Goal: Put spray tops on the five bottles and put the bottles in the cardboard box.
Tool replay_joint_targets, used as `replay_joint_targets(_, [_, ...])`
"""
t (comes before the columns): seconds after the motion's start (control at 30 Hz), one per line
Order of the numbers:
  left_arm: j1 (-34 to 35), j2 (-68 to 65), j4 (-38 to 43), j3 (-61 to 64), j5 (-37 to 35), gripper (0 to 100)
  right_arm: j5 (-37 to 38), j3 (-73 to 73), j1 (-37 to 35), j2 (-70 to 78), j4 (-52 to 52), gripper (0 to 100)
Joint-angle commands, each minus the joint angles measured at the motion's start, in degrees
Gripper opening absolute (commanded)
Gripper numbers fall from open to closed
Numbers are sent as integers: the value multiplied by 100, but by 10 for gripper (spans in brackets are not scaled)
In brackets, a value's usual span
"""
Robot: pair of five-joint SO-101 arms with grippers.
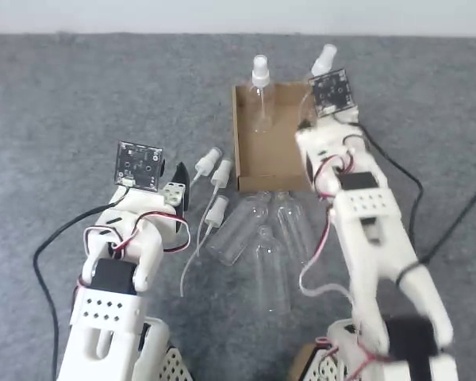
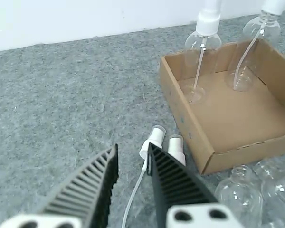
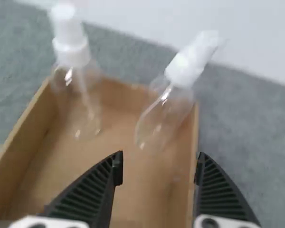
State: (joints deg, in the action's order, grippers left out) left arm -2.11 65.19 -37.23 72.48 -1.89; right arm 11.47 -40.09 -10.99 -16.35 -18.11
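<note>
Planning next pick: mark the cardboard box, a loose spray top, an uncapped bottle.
cardboard box [image 1: 274, 155], high view, bare floor.
loose spray top [image 2: 156, 135], left wrist view, head.
uncapped bottle [image 1: 271, 268], high view, body.

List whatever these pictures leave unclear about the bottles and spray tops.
- High view: the tilted bottle in the cardboard box; the right arm's wrist camera covers its lower half, so what it leans on is unknown.
- Right wrist view: the same bottle is blurred; its top's seating is unreadable.
- Left wrist view: the uncapped bottles are cut off by the frame edge, and the left claw covers part of the spray tops.
</note>
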Motion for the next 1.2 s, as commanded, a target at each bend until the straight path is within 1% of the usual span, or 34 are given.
replay_joint_targets(0.0, [-18,-62,114,-127,9,90,-316,-35,-505,-1429,-2246,194])
replay_joint_targets(0.1, [18,-62,114,-127,9,89,-1292,-35,-927,-1965,-3618,194])
replay_joint_targets(0.17, [26,-44,114,-127,9,89,-1749,-35,-1156,-2193,-4277,194])
replay_joint_targets(0.23, [26,-62,114,-127,9,88,-1793,-35,-1314,-2255,-4734,194])
replay_joint_targets(0.33, [26,-62,114,-127,9,88,-1837,-79,-1508,-2158,-5059,196])
replay_joint_targets(0.43, [26,-53,114,-127,9,88,-1855,-229,-1587,-1921,-5165,198])
replay_joint_targets(0.7, [26,-62,114,-127,9,88,-1855,-466,-1525,-1042,-5138,198])
replay_joint_targets(0.77, [26,-62,114,-127,9,88,-1855,-475,-1341,-857,-4971,198])
replay_joint_targets(0.9, [26,-62,114,-127,9,88,-1820,-475,-637,-444,-4646,195])
replay_joint_targets(1.0, [26,-62,114,-127,9,88,-1802,-475,-286,-145,-4629,194])
replay_joint_targets(1.07, [26,-62,114,-127,9,88,-1802,-475,-277,57,-4611,194])
replay_joint_targets(1.17, [26,-53,114,-127,9,88,-1802,-475,-453,303,-4611,194])
